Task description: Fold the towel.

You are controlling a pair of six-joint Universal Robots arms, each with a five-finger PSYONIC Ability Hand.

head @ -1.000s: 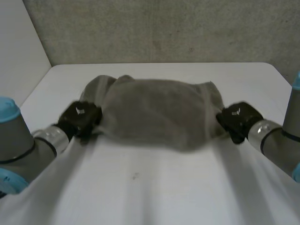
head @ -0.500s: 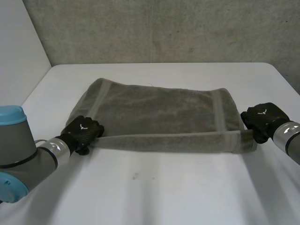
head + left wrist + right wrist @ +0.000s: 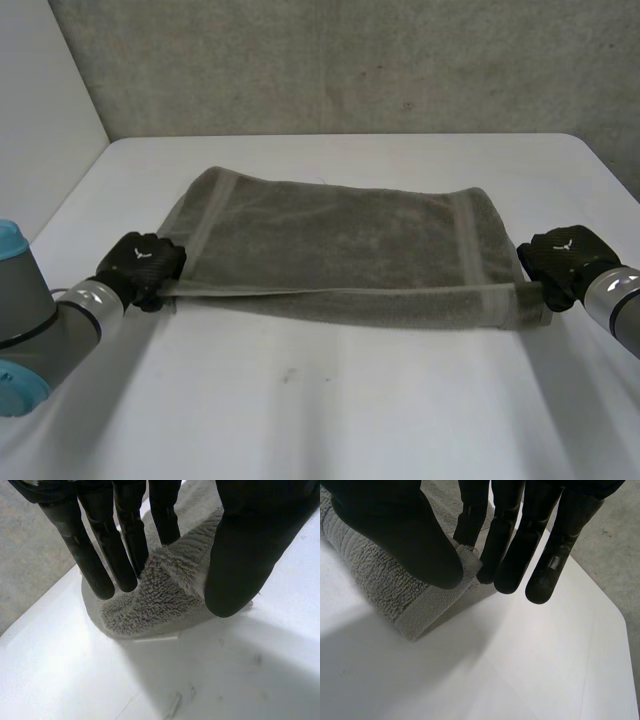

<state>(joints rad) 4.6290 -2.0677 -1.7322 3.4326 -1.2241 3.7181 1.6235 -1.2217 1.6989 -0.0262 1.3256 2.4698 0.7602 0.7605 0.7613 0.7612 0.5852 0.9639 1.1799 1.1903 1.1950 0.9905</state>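
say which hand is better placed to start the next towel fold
Left, probably: the left hand has towel deep between fingers and thumb; the right hand nips only a corner tip.

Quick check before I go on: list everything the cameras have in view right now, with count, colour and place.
towel: one, grey-brown, spread across the middle of the table, its near edge stretched between the two hands
table: one, white, under the towel
wall: one, grey, behind the table's far edge
left hand: one, black, at the towel's near left corner, cloth loose between thumb and fingers
right hand: one, black, at the towel's near right corner, cloth pinched between thumb and fingers
arms: two, grey with light-blue caps, one at each side of the table
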